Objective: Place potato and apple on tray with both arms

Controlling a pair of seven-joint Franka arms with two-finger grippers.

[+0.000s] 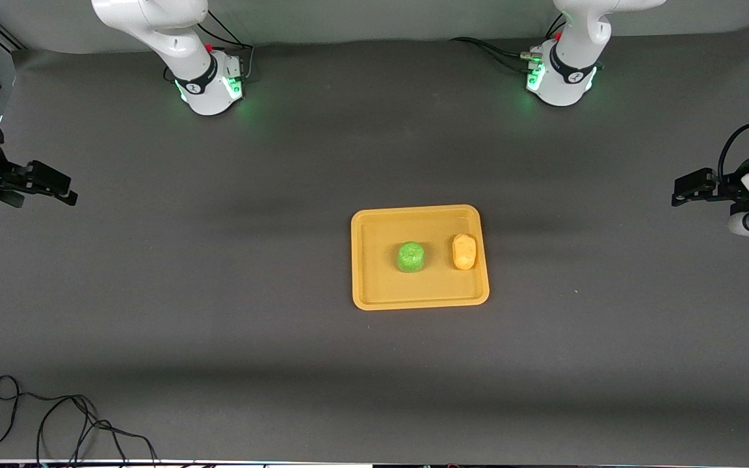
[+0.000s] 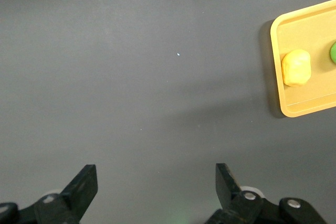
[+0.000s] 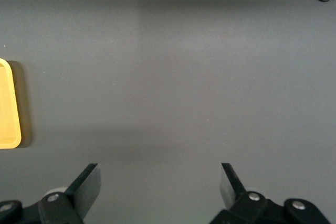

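the green apple (image 1: 410, 257) and yellow-orange potato (image 1: 464, 251) both sit on the tray (image 1: 374, 296) at frame centre, so the task looks finished; the left gripper (image 2: 156, 178) and right gripper (image 3: 159, 177), jaws spread and empty, hang over bare bench at the frame's edges, needing no further move.

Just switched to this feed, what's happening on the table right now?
Nothing is being handled. The small bright green toy apple and the lumpy yellow-orange toy potato both lie on the flat yellow-orange plastic tray, apart from each other, the potato toward the left arm's end. The left gripper is open and empty over bare table at its own end; the right gripper is likewise open and empty at the other end. Both arms wait clear of the tray.
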